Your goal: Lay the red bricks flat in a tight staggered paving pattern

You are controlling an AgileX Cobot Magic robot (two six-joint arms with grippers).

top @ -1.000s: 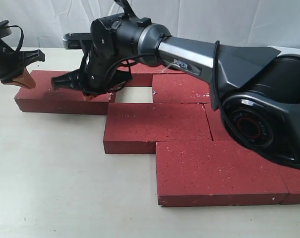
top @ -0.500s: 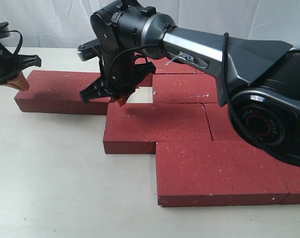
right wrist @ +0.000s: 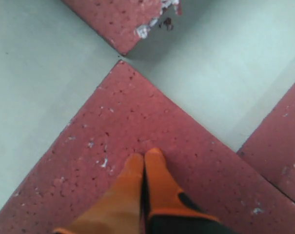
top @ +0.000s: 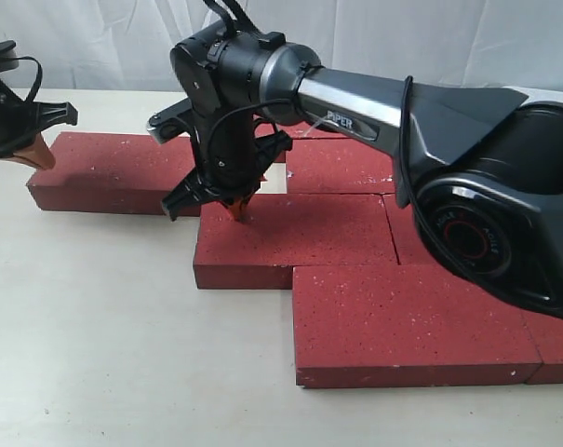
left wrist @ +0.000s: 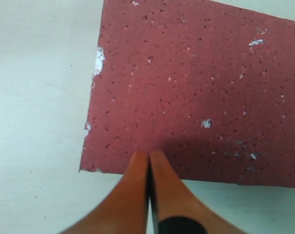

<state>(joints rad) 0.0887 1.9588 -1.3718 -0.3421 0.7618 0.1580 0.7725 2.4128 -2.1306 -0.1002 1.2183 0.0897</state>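
Bricks [top: 341,168] lie flat on a pale table [top: 104,326], stepped back from front right to back left. A white cloth [top: 449,37] hangs behind.

- Front brick [top: 411,321]: nearest the camera and tight against the middle brick [top: 300,237] behind it, offset to the right.
- Left brick [top: 113,172]: set back and to the left. Its near corner almost meets the middle brick's back-left corner; the right wrist view shows a thin slit between them.
- Gap [top: 274,179]: a patch of bare table among the left, middle and back bricks.
- Right arm [top: 374,93]: reaches in from the right across the pile. Its bulky base hides the right-hand bricks, so the count and fit there are unclear.
- Right gripper [top: 236,209]: orange fingers pressed together, holding nothing, tips down on the middle brick's top face near its back-left corner. The wrist view [right wrist: 145,156] agrees.
- Left gripper [top: 28,156]: at the far left end of the left brick, fingers pressed together and empty. In its wrist view [left wrist: 148,155] the tips sit at the brick's edge; I cannot tell if they touch.
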